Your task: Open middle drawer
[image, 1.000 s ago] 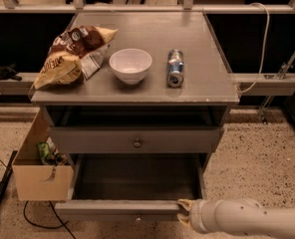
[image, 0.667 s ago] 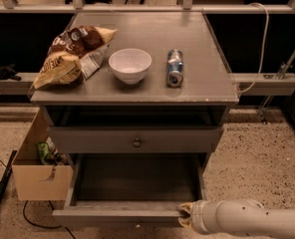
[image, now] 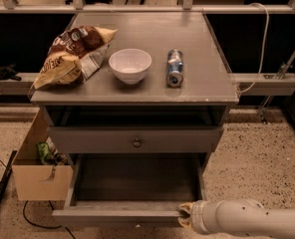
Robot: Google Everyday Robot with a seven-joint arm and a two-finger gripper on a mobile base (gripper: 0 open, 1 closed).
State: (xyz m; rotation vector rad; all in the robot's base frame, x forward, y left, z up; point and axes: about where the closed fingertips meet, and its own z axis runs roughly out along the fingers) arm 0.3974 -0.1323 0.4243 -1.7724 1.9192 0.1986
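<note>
The grey cabinet (image: 137, 29) stands on a speckled floor (image: 257, 158).

The middle drawer (image: 137, 180) stands drawn well out towards the camera. Its bare grey bottom is in full view, and its front lies near the lower edge of the view.

The pale arm (image: 247, 220) enters from the lower right and runs along the bottom edge.

The upper drawer (image: 97, 139) sits just under the top. There is a dark gap above its front.

A cardboard box (image: 40, 182) rests on the floor against the cabinet's left side, with something green (image: 45, 152) inside.

On the top, from left to right:
- A chip bag (image: 73, 54) lies on its side at the left edge.
- A white bowl (image: 130, 64) stands upright just beside the bag.
- A can (image: 175, 67) lies on its side, apart from the bowl, with one end towards the camera.

The gripper (image: 184, 216) is at the right end of the middle drawer's front, touching its top edge. It is slightly open.

A small round knob (image: 136, 143) sits at the centre of the upper drawer's front.
</note>
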